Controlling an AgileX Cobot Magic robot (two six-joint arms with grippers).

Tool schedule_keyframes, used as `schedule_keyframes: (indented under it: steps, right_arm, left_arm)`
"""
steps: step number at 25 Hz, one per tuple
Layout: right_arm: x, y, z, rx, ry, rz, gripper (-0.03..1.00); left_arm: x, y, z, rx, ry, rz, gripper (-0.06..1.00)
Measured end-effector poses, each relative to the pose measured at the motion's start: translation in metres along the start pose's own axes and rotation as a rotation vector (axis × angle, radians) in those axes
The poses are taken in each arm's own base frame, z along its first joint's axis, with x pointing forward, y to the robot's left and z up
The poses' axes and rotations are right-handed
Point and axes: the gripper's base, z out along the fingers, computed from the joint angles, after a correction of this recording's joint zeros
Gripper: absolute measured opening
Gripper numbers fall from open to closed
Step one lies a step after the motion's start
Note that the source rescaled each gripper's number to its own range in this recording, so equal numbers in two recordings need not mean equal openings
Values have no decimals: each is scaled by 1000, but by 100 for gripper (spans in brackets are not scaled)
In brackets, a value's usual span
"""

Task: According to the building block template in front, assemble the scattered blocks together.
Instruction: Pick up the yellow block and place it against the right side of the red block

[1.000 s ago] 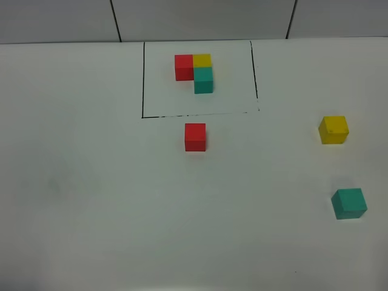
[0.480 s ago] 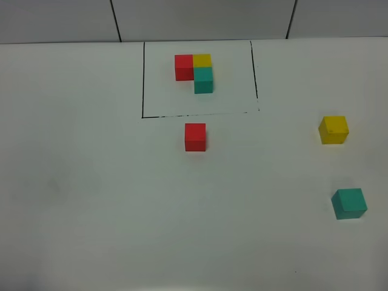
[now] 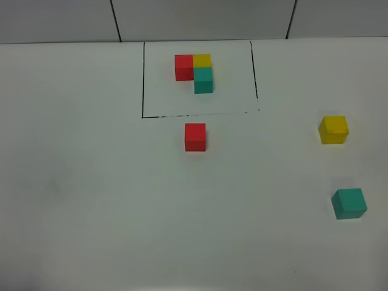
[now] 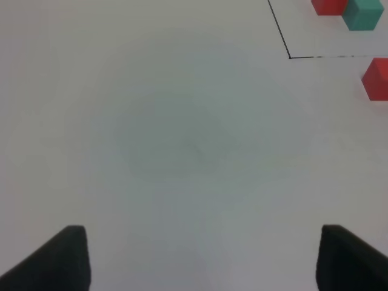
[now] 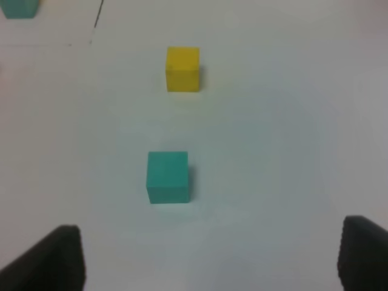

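White matte tabletop (image 3: 91,182), red cube (image 3: 195,137), yellow cube (image 3: 333,130), teal cube (image 3: 349,203), both jaws released.

A plain white matte table (image 3: 91,200) fills most of the high view, and beyond its far edge stands a pale grey wall (image 3: 200,18) divided into panels by two thin dark seams (image 3: 116,21).

Template (image 3: 197,73) cubes red, yellow, teal; frame (image 3: 143,79) black. Loose red cube (image 3: 195,137), yellow cube (image 3: 333,130), teal cube (image 3: 349,203). Table (image 3: 91,182) white.

No text, label, brand or number is readable anywhere.
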Motion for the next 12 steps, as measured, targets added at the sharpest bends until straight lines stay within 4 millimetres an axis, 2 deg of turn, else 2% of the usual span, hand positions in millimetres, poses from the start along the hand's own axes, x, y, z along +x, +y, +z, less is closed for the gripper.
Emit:
schedule_keyframes:
  steps: [12]
  right_arm:
    - [-1, -1, 0, 12, -10, -10, 74]
  left_arm:
    - [0, 0, 0, 0, 0, 0, 94]
